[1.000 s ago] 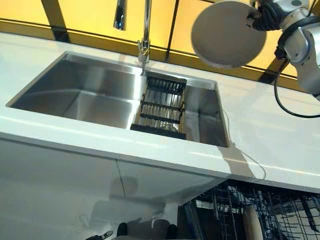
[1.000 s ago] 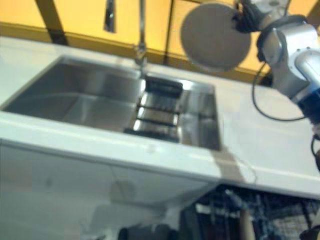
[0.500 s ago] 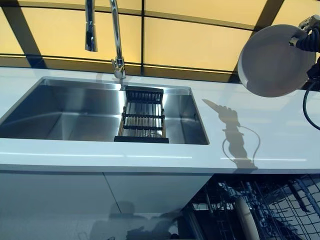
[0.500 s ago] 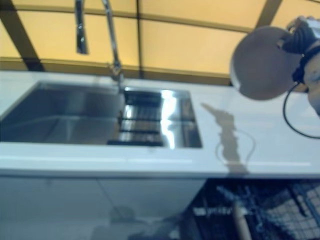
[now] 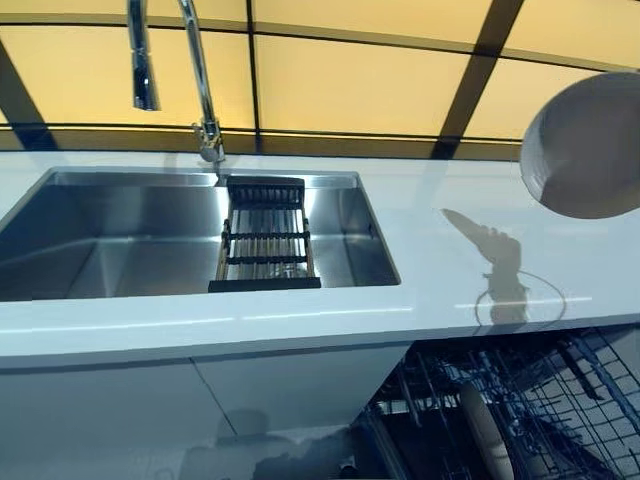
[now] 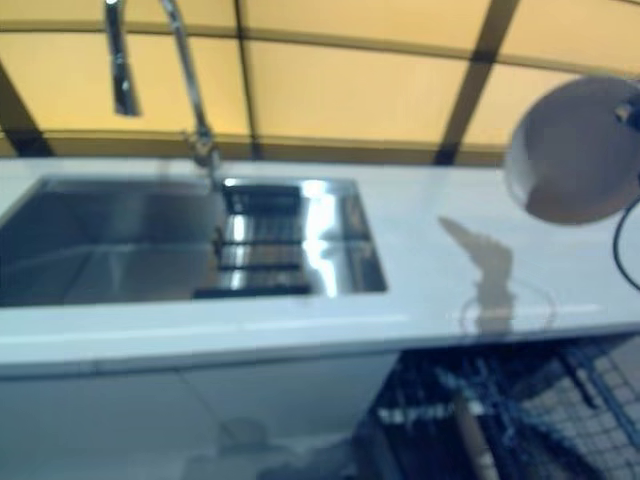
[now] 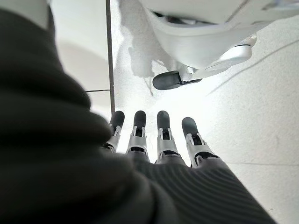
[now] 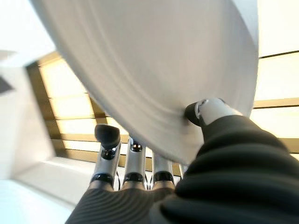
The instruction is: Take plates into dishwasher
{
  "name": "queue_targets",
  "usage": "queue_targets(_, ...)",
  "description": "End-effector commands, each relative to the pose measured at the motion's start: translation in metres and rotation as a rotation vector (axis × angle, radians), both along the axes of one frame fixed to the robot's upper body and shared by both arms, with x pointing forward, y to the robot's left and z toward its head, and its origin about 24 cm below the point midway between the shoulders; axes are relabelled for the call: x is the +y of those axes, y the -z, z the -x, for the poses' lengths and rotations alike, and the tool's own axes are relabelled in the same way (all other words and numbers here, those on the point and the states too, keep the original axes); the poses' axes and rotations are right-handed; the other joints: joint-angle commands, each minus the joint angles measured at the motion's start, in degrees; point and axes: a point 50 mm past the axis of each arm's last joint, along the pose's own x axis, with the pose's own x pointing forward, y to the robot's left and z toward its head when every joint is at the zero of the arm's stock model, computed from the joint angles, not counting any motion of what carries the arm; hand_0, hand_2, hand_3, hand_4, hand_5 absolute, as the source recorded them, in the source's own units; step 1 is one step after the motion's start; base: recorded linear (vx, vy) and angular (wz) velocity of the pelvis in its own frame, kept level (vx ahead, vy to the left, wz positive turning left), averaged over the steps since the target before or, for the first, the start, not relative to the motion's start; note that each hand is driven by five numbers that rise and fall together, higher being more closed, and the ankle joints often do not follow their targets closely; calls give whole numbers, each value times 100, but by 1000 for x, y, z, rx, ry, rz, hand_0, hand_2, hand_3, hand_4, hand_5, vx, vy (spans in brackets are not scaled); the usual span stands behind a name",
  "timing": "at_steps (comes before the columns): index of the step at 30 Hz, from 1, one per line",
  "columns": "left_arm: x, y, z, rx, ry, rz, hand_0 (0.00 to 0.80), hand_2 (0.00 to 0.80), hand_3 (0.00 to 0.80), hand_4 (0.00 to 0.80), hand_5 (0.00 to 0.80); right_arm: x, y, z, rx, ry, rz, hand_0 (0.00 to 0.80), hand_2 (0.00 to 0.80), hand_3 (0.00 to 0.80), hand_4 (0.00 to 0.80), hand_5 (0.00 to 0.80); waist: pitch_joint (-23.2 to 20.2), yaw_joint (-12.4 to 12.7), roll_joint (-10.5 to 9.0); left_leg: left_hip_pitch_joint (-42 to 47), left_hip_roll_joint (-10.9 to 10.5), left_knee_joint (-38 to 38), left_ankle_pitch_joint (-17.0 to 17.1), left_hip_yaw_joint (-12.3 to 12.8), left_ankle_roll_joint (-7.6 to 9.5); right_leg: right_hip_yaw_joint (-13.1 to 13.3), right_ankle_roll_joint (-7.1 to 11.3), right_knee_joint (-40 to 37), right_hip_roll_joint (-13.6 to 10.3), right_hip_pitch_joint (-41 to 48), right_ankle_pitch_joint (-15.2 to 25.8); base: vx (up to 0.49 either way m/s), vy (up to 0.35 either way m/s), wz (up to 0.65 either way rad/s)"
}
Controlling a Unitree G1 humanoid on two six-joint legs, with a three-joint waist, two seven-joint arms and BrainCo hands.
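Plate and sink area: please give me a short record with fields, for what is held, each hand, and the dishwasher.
held item: plate, pale and round, in the air above the white countertop, to the right of the sink
right hand: right hand pinches the plate rim between thumb and fingers
left hand: left hand holds nothing, fingers straight, shown only in its wrist view
sink: black rack lies across it, below the faucet
dishwasher: dishwasher rack open below the countertop edge

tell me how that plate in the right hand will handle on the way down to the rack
The plate looks rigid and smooth, so probably slippery. The right hand pinches only its rim, so it may pivot. Likely fragile against the dishwasher rack wires.
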Motion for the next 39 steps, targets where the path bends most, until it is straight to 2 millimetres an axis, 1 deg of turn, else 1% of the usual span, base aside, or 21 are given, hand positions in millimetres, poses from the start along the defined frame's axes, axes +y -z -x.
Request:
queue_targets(1,17,-5,-5,21,19,-52,0,0,0,0,0,-12,-30,20,-110,37,19,800,800,800,800,800,23,-104,-262,115,-41,-8,-299,-36,124,44,510,17,-164,302,-199,-20,-23,-19)
queue_targets(8,17,-5,-7,30,31,-53,0,0,0,0,0,-26,-20,36,-71,70,15,800,800,800,800,800,32,-341,-247,167,-6,-8,-315,142,134,195,519,17,-119,246,-160,-8,-13,-13)
queue_targets(16,17,-5,-7,40,46,-58,0,0,0,0,0,-34,-5,47,-39,85,10,800,800,800,800,800,34,-549,-219,226,33,-8,-343,331,141,355,537,17,-81,192,-125,-3,-6,-9)
queue_targets(23,22,-7,-9,57,49,-90,0,0,0,0,0,-40,8,55,12,98,-7,800,800,800,800,800,28,-732,-214,277,60,-8,-371,511,155,484,561,17,-58,127,-85,-11,-5,-12)
queue_targets(27,22,-7,-10,64,48,-92,0,0,0,0,0,-44,19,60,65,116,-43,800,800,800,800,800,27,-821,-208,318,71,-8,-393,598,166,548,567,17,-48,112,-70,1,-2,-15)
queue_targets(32,21,-7,-11,65,44,-93,0,0,0,0,0,-47,39,65,102,129,-81,800,800,800,800,800,69,-916,-183,363,81,-8,-430,675,177,610,584,17,-37,107,-62,-3,3,-6)
queue_targets(36,21,-7,-11,63,37,-93,0,0,0,0,0,-44,50,65,126,121,-94,800,800,800,800,800,87,-972,-157,383,74,-8,-446,713,189,652,585,17,-38,93,-55,0,8,-11)
queue_targets(37,21,-7,-11,63,38,-93,0,0,0,0,0,-44,50,65,126,121,-94,800,800,800,800,800,87,-971,-158,383,74,-8,-446,713,189,652,585,17,-38,93,-55,12,12,-6)
queue_targets(39,20,-6,-10,61,30,-94,0,0,0,0,0,-39,64,64,170,107,-102,800,800,800,800,800,96,-1023,-130,403,67,-8,-451,745,194,690,586,17,-41,82,-43,0,0,0)
